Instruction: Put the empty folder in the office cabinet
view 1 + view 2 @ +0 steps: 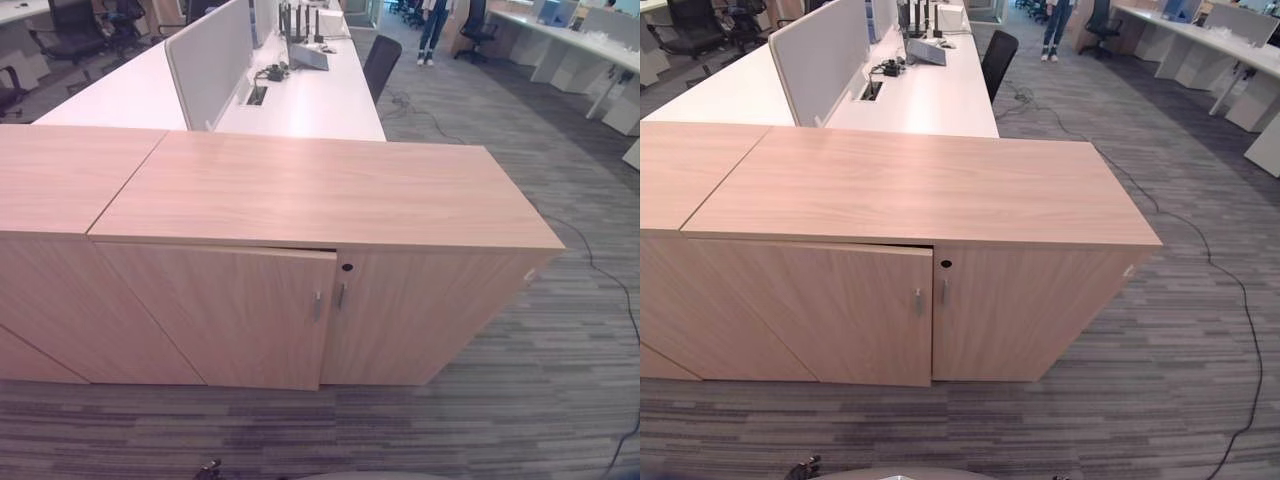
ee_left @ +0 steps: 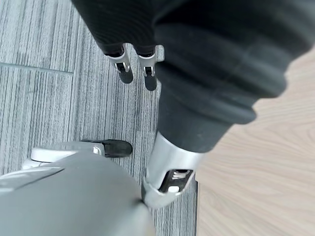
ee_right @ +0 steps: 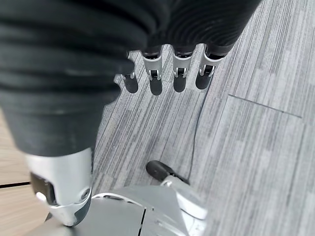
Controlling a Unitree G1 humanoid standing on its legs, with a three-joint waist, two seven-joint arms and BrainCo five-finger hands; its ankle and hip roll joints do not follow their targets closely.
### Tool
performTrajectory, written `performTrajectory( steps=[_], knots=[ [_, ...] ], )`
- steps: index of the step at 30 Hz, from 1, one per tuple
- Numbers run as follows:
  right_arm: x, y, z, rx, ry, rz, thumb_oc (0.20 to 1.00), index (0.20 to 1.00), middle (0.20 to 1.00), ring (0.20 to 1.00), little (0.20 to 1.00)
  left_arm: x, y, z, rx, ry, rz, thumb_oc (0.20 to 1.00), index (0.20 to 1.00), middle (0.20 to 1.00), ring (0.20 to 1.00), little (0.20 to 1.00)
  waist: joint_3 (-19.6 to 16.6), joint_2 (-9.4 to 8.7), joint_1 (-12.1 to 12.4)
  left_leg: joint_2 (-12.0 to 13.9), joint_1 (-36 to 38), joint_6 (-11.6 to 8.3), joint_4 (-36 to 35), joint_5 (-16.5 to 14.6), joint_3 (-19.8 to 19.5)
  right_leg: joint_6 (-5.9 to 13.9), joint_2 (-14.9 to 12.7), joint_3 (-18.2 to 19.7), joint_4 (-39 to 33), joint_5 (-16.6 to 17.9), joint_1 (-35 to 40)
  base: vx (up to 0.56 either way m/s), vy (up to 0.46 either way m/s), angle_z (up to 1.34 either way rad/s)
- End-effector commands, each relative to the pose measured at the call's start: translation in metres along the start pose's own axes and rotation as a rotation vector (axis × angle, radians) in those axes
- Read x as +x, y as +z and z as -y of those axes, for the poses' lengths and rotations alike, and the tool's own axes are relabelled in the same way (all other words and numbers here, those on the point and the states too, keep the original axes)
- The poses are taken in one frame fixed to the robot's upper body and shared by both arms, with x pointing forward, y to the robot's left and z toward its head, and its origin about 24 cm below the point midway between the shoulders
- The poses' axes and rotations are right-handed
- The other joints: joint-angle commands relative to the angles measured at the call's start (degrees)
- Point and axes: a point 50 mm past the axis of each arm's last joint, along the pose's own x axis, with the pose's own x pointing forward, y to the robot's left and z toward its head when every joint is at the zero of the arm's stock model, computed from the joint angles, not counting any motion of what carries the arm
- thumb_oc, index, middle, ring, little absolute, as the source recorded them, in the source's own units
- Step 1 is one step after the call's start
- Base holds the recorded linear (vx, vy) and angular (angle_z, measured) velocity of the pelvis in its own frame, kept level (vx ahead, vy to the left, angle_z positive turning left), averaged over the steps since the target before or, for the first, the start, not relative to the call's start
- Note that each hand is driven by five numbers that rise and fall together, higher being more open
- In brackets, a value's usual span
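A low wooden office cabinet (image 1: pixel 330 190) stands in front of me with two doors. Its left door (image 1: pixel 230 310) stands slightly ajar at the top edge, and its right door (image 1: pixel 420 310) is closed. Two small metal handles (image 1: pixel 317 306) sit where the doors meet, below a dark keyhole (image 1: pixel 347 267). My left hand (image 2: pixel 147 64) hangs low over the grey carpet beside the cabinet's wood, fingers relaxed, holding nothing. My right hand (image 3: pixel 155 78) also hangs over the carpet with straight fingers and nothing in it.
A second wooden cabinet (image 1: pixel 60 180) adjoins on the left. Behind them runs a white desk (image 1: pixel 310 100) with a grey divider (image 1: pixel 205 60) and a black chair (image 1: pixel 380 60). A person (image 1: pixel 432 30) stands far back. Striped carpet (image 1: pixel 520 400) lies to the right.
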Motion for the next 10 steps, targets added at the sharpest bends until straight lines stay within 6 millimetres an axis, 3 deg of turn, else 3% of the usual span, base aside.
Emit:
performTrajectory(
  steps=[1,3,4,6,10],
  knots=[
    [0.002,0.018,0.009,-0.007,-0.004,0.039,1.000,1.000,1.000,1.000,1.000,0.003,0.027,0.002,0.073,-0.038,0.086,1.000,1.000,1.000,1.000,1.000,2.99,0.24,0.00,-0.98,1.16,0.50,0.74,-4.80,2.91,3.68,0.70,-1.44,0.41,-3.16,0.33,0.00,0.035,0.00],
    [0.002,0.020,0.010,-0.016,-0.010,0.041,1.000,1.000,1.000,1.000,1.000,0.004,0.032,0.004,0.173,-0.035,0.105,1.000,1.000,1.000,1.000,1.000,2.97,0.30,-0.06,-1.02,1.21,0.57,0.74,-4.88,2.95,3.69,0.61,-1.32,0.41,-3.12,0.35,0.00,0.016,-0.01],
    [0.001,0.023,0.015,-0.051,-0.032,0.062,1.000,1.000,1.000,1.000,1.000,0.003,0.051,0.012,0.365,-0.044,0.190,1.000,1.000,1.000,1.000,1.000,3.12,0.44,-0.26,-1.15,1.21,0.69,0.74,-5.01,2.92,3.83,0.46,-1.24,0.41,-3.00,0.33,-0.01,0.033,-0.01],
    [0.001,0.024,0.015,-0.073,-0.034,0.075,1.000,1.000,1.000,1.000,1.000,0.002,0.063,0.022,0.512,-0.069,0.254,1.000,1.000,1.000,1.000,1.000,3.22,0.66,-0.55,-1.19,1.27,0.76,0.74,-5.14,3.13,3.97,0.34,-1.24,0.41,-2.90,0.33,-0.01,0.022,0.00],
    [0.001,0.025,0.015,-0.089,-0.031,0.081,1.000,1.000,1.000,1.000,1.000,-0.003,0.085,0.038,0.622,-0.125,0.370,1.000,1.000,1.000,1.000,1.000,3.19,1.16,-1.16,-1.33,1.37,0.90,0.74,-5.32,3.35,4.14,0.18,-0.99,0.41,-2.83,0.38,0.00,0.036,0.01]
  ],
)
